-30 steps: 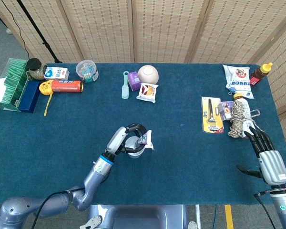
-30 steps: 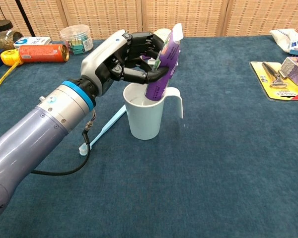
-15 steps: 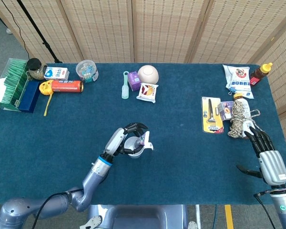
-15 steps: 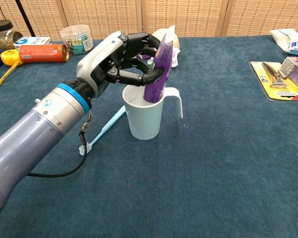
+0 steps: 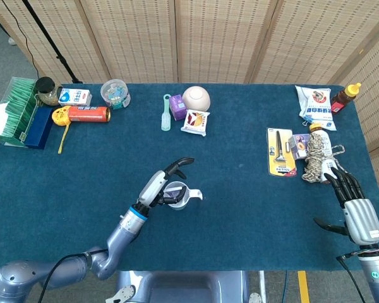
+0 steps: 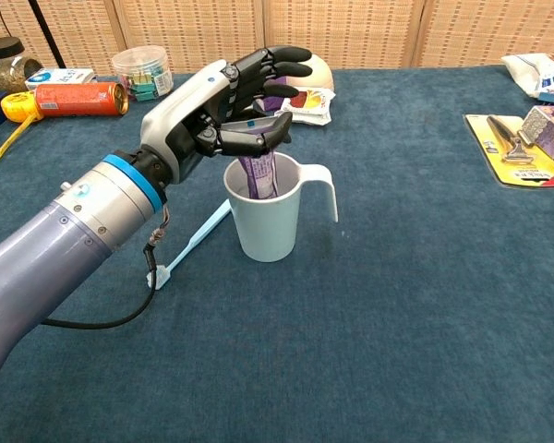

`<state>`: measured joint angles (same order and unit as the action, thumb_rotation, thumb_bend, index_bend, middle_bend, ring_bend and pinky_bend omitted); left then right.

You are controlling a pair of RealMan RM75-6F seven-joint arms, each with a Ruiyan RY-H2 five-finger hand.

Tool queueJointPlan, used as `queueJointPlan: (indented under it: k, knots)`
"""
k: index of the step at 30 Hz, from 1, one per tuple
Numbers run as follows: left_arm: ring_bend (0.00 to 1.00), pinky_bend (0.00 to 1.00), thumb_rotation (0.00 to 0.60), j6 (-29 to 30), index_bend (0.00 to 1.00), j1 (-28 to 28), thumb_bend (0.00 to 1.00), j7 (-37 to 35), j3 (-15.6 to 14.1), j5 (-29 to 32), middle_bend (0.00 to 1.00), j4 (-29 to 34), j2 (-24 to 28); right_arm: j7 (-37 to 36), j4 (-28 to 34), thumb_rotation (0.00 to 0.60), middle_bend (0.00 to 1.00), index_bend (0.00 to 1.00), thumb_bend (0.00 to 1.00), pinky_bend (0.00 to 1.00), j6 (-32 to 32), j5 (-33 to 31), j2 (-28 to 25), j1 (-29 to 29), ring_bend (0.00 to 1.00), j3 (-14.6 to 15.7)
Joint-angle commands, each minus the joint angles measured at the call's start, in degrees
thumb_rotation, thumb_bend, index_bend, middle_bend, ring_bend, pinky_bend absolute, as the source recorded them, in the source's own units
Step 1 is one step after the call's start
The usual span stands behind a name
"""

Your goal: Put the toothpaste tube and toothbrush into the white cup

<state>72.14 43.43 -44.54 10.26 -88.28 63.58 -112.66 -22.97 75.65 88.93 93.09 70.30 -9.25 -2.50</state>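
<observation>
While the blue table (image 6: 425, 323) carries clutter along its far edge, the left hand (image 6: 223, 101) hovers over the white cup (image 6: 264, 217), fingers spread and holding nothing. Just under them stands the purple toothpaste tube (image 6: 258, 175), inside the cup. Left of the cup lies the toothbrush (image 6: 190, 243) (on the cloth). At the right edge the right hand (image 5: 355, 205) rests open.

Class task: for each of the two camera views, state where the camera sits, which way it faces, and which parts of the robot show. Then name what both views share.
Head view: high above, looking down on the whole blue table; shows left arm, left hand and right hand.
Chest view: low at the table's near edge, facing forward across it; shows only left arm and left hand.
Shared: left hand above white cup holding the toothpaste tube.
</observation>
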Motion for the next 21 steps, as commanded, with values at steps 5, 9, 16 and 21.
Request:
queueJointPlan:
  k: [5,9,16,21]
  knots:
    - [0.14,0.35,0.600,1.69,0.15,-0.65,0.51,-0.30,-0.06,-0.69,0.15,0.80,0.77,-0.14,0.00,0.600,0.00,0.00,0.00,0.04,0.23,0.04,-0.03,0.07,0.00,-0.04]
    - [0.10,0.31,0.600,2.80,0.10,-1.07,0.50,-0.10,-0.42,-1.84,0.10,2.93,3.37,-0.19,0.03,0.600,0.00,0.00,0.00,0.04,0.32,0.07,-0.08,0.12,0.00,-0.03]
    - [0.00,0.09,0.600,1.19,0.00,-1.14,0.50,5.09,-2.09,-3.64,0.00,7.35,11.32,-0.15,0.20,0.600,0.00,0.00,0.00,0.04,0.61,0.23,-0.21,0.23,0.00,0.00]
    - [0.00,0.08,0.600,0.11,0.00,-2.27,0.50,6.74,-3.84,-4.33,0.00,11.76,19.81,0.19,0.64,0.600,0.00,0.00,0.00,0.04,0.67,0.55,-0.23,0.15,0.00,0.07]
